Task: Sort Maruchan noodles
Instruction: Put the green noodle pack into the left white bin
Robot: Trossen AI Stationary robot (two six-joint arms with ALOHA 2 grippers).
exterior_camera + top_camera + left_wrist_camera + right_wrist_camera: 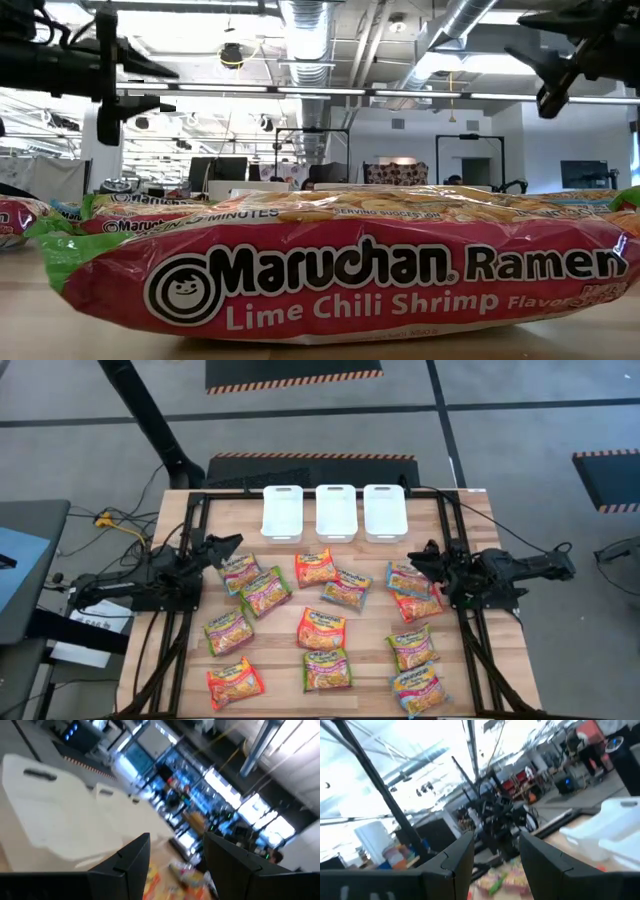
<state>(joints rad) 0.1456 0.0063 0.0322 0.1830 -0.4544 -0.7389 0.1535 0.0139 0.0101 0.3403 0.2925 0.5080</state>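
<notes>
I see 3 white bins (335,512) in a row at the far edge of the wooden bench (275,650), side by side, nothing visible in them from the high view. Black frame rails (195,560) run along both bench sides. Yellow cables (118,525) on the floor off the left edge. Hazard-striped mat (293,374) beyond the bench. Low view: office bkgd w/ ceiling ducts (310,35).

My two arms and my left gripper (232,543) and right gripper (418,554) are dark, near black. The three bins (335,511) at twelve o'clock are plain white. The Maruchan noodles (321,629) show green, orange-red or blue edges around yellowish-pink centres. The Lime Chili Shrimp packet (340,270) is red with black lettering. The table (270,645) is pale striped wood.
</notes>
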